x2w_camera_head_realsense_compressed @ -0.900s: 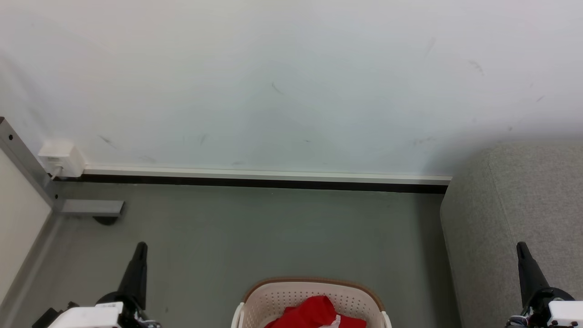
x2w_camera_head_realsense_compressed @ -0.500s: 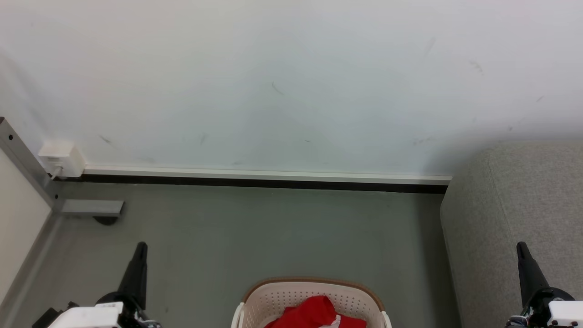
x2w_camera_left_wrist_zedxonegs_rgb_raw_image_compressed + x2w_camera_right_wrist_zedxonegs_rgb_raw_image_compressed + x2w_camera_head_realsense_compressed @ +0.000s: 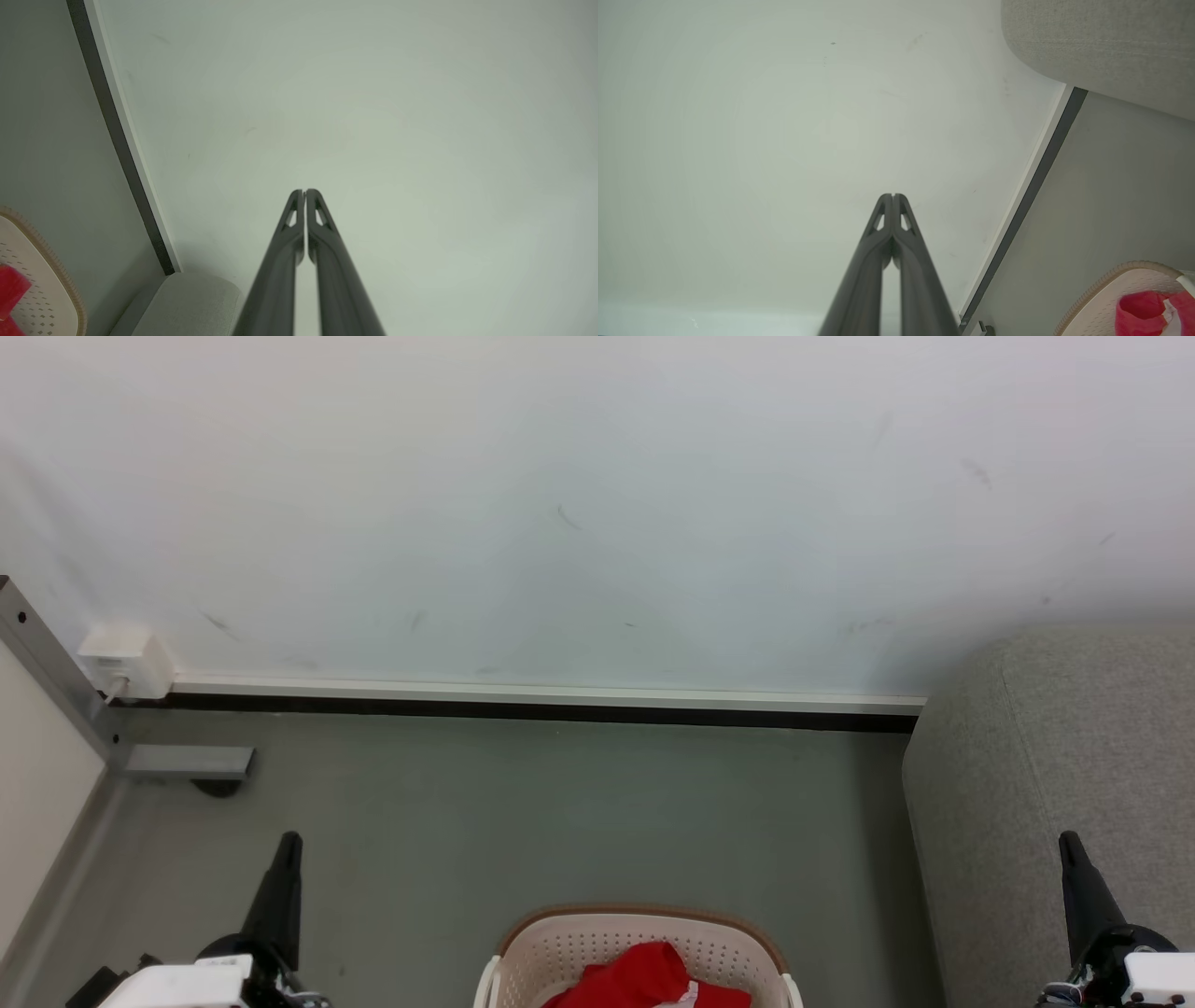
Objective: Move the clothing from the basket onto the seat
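- The clothing [image 3: 644, 975], a crumpled bundle of bright red soft jersey fabric with a sliver of white stripe, lies inside the oval cream-white perforated plastic basket [image 3: 560, 947] with a brown rim, at the bottom edge of the head view
- Over the past second nothing has shifted: the red bundle sits in the same heap, the basket has not moved on the grey floor [image 3: 560, 803], and both arms hold the same pose. I judge from this that the task has not really started, with no reach begun and no garment yet on the seat
- From the left gripper [image 3: 304, 192], the clothing is off to its right and lower down, back toward the robot's body from the fingertips and well apart from them
- From the right gripper [image 3: 893, 196], the clothing is off to its left, likewise below and behind the fingertips and well apart
- Both grippers are closed, their two long dark fingers pressed together at the tips with nothing between them; they point ahead at the pale wall [image 3: 597, 504] rather than down at the basket
- The large grey fabric-upholstered seat [image 3: 1055, 756] with rounded edges stands just beside the right gripper on its outer side; no red fabric shows on the part in view
- Next, I judge, one gripper must open, swing inward and dip into the basket
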You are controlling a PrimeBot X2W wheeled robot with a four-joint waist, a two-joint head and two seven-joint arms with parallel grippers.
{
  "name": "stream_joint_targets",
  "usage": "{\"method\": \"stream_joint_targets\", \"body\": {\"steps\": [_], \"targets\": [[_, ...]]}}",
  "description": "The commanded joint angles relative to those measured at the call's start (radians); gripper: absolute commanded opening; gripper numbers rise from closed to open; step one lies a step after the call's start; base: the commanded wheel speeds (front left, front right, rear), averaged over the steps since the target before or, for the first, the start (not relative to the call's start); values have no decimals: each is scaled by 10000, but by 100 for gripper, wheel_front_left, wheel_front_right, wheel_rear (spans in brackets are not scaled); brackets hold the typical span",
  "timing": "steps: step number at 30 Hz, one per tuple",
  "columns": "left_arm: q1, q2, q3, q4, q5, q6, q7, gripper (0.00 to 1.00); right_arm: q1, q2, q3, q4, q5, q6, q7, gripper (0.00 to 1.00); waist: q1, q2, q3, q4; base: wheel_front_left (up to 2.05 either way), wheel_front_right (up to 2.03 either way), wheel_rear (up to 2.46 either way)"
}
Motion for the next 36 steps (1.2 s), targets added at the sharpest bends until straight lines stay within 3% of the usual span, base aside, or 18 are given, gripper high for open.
{"method": "stream_joint_targets", "body": {"steps": [1,36], "targets": [[-72,25,12,-40,-149,-71,33,0,-147,-75,-35,20,20,-23,23,0,0,0,0,0,0,0,0],[-73,25,12,-41,-148,-71,33,0,-147,-74,-35,20,20,-23,23,0,0,0,0,0,0,0,0]]}}
